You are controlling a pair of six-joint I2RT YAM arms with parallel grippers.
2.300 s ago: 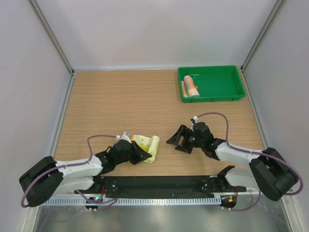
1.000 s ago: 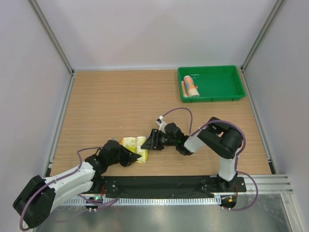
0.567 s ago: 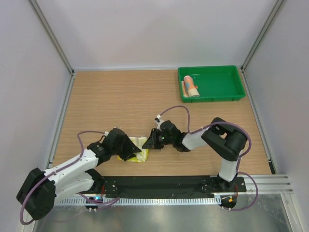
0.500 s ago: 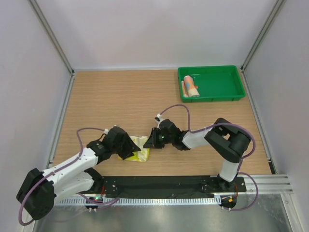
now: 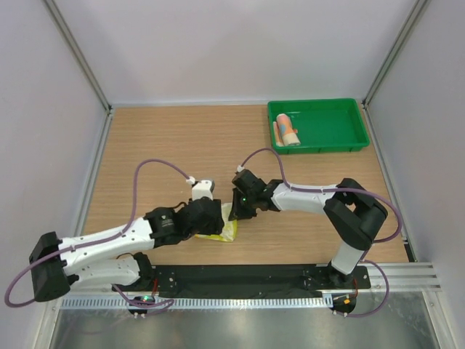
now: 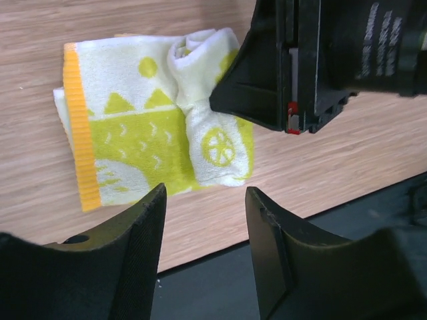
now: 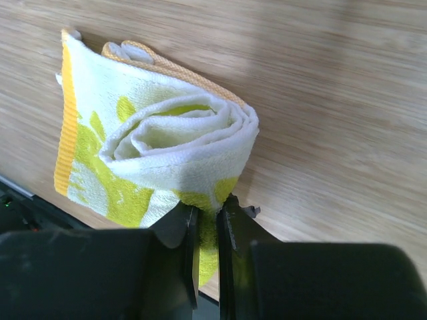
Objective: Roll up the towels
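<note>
The yellow towel (image 6: pixel 150 143) with its white-green pattern lies on the wooden table near the front edge, its right side curled into a loose roll (image 7: pixel 175 148). My right gripper (image 7: pixel 208 223) is shut on the roll's lower edge, and terry cloth is pinched between the fingers. In the top view the right gripper (image 5: pixel 236 212) is at the yellow towel's (image 5: pixel 224 231) right end. My left gripper (image 6: pixel 203 250) hovers open just above the towel's near side and holds nothing; from above, the left gripper (image 5: pixel 209 222) covers most of the cloth. The blue and orange towel (image 5: pixel 288 131) lies rolled in the green tray (image 5: pixel 330 149).
The green tray stands at the back right of the table. A black rail (image 5: pixel 240 276) runs along the near edge, just in front of the yellow towel. Grey walls enclose the table on three sides.
The left gripper has opened, let go of the yellow towel and risen above it. The right gripper has closed on the towel's rolled end and swung it slightly right.
</note>
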